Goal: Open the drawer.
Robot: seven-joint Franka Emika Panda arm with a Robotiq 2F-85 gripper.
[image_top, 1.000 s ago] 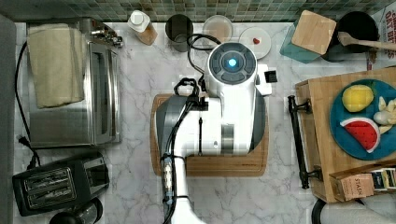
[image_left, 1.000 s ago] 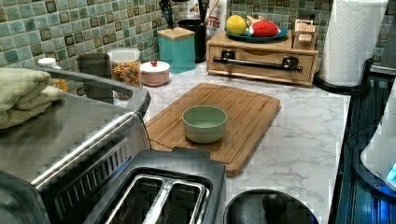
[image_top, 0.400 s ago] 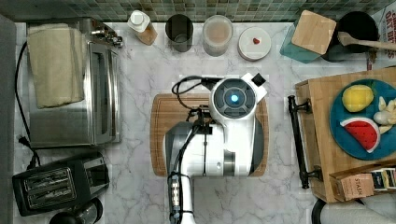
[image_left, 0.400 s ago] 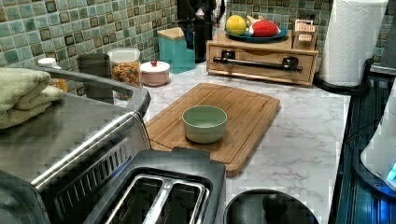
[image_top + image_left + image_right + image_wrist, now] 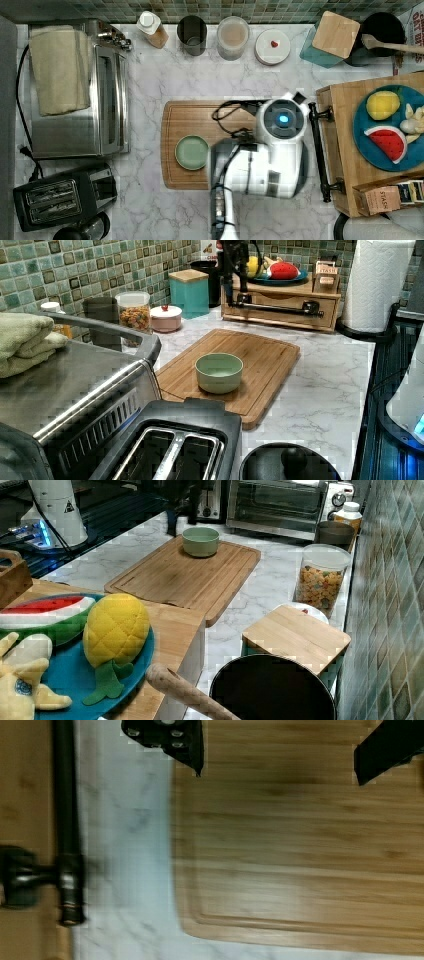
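Observation:
The drawer (image 5: pixel 280 315) sits shut in a bamboo box at the top view's right, its long black bar handle (image 5: pixel 320 150) (image 5: pixel 272 306) across the front. My arm (image 5: pixel 282 120) hangs over the right end of the cutting board (image 5: pixel 200 115), just short of the handle. In the left view my gripper (image 5: pixel 237 290) hovers in front of the handle's left end. The wrist view has my gripper (image 5: pixel 277 750) open, its two black fingers (image 5: pixel 170 740) wide apart above the board (image 5: pixel 300 845) with nothing between them. The handle (image 5: pixel 65 820) lies off to one side, apart from the fingers.
A green bowl (image 5: pixel 192 152) stands on the cutting board. The box top bears a blue fruit plate (image 5: pixel 387 127) and a tea box (image 5: pixel 382 199). Jars (image 5: pixel 232 37) and a teal canister (image 5: pixel 330 37) line the tiled wall. A toaster oven (image 5: pixel 75 90) and toaster (image 5: pixel 62 197) stand at the top view's left.
My arm has swung toward the top view's right, from over the board's middle to its right edge by the handle. In the left view the gripper has come down before the drawer.

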